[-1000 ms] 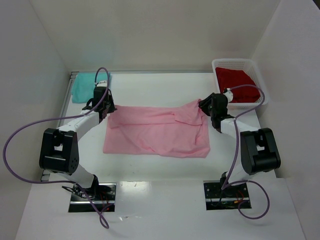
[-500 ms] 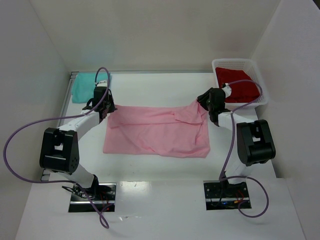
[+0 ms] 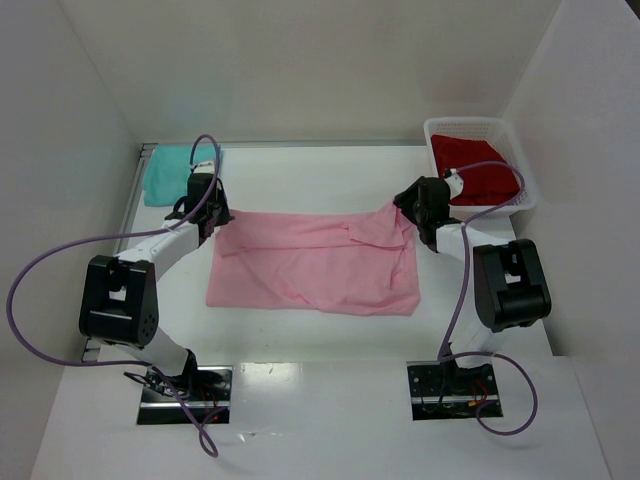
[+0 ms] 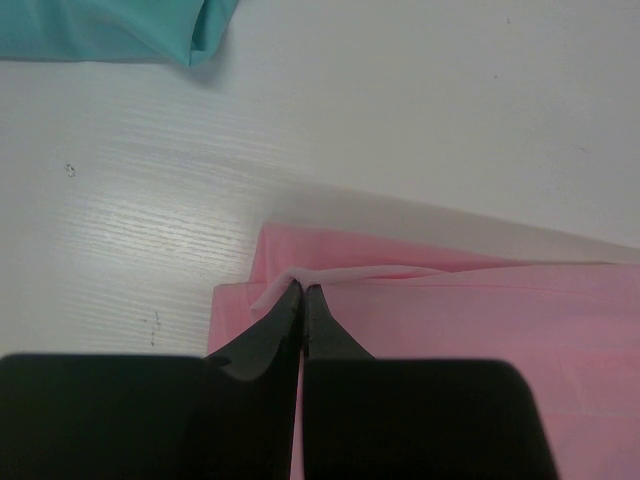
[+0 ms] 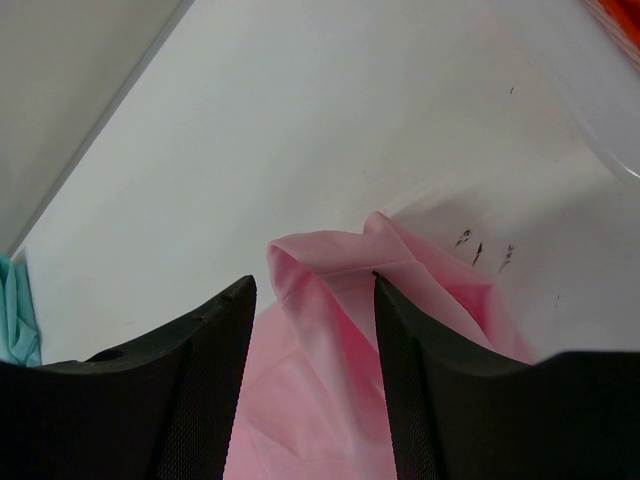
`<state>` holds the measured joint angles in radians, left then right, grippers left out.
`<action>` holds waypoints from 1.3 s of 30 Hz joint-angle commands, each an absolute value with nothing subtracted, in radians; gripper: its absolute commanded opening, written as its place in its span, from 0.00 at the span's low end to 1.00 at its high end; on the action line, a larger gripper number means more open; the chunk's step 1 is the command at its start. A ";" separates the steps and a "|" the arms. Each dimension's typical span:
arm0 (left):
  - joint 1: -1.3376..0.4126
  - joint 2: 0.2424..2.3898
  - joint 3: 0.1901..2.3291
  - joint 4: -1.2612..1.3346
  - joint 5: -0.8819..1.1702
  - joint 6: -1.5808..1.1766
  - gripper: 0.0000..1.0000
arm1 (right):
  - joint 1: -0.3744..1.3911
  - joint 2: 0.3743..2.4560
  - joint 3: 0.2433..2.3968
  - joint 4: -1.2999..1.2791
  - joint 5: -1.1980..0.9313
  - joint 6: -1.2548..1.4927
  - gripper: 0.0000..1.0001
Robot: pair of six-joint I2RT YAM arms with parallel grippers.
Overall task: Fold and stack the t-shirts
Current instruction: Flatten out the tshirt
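Pink shirt [image 3: 315,265] lies mid-table [image 3: 320,175], spread flat as a rough rectangle, long side running left to right. It looks doubled over, with layered edges visible at the far-left corner in the left wrist view. Soft creases cross the middle. The near edge is fairly straight and the near-right corner sags a little. The far-right corner is bunched up into a raised peak. No collar or chest mark can be made out.

Left gripper [image 4: 302,292] is at the shirt's far-left corner, jaws fully together, with a thin lip of pink cloth pinched at the tips.

Right gripper [image 5: 313,283] is at the far-right corner with its jaws apart. The raised pink fold stands between the fingers and touches one of them, with a small gap to the other, so it is not clamped.

Teal shirt [image 3: 165,172] sits folded at the far-left table corner, apart from the pink one. Red shirt [image 3: 480,165] lies crumpled in a white basket [image 3: 470,122] at the far right, just beyond the right gripper.
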<state>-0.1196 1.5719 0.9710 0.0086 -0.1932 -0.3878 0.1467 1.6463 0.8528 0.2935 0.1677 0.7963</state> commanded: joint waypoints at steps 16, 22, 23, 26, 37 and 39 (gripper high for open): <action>-0.120 1.588 0.982 0.060 -0.221 -0.351 0.00 | 0.155 1.723 0.950 0.282 0.328 0.847 0.51; -0.120 1.588 0.973 0.060 -0.221 -0.351 0.00 | 0.146 1.758 0.976 0.258 0.310 0.877 0.51; -0.120 1.579 0.973 0.060 -0.221 -0.351 0.00 | 0.146 1.758 0.985 0.258 0.299 0.888 0.51; -0.120 1.578 0.973 0.060 -0.221 -0.351 0.00 | 0.146 1.778 0.985 0.258 0.278 0.908 0.49; -0.120 1.569 0.963 0.060 -0.230 -0.351 0.00 | 0.146 1.809 0.995 0.246 0.278 0.927 0.32; -0.120 1.569 0.963 0.060 -0.230 -0.351 0.00 | 0.146 1.819 1.011 0.236 0.287 0.927 0.22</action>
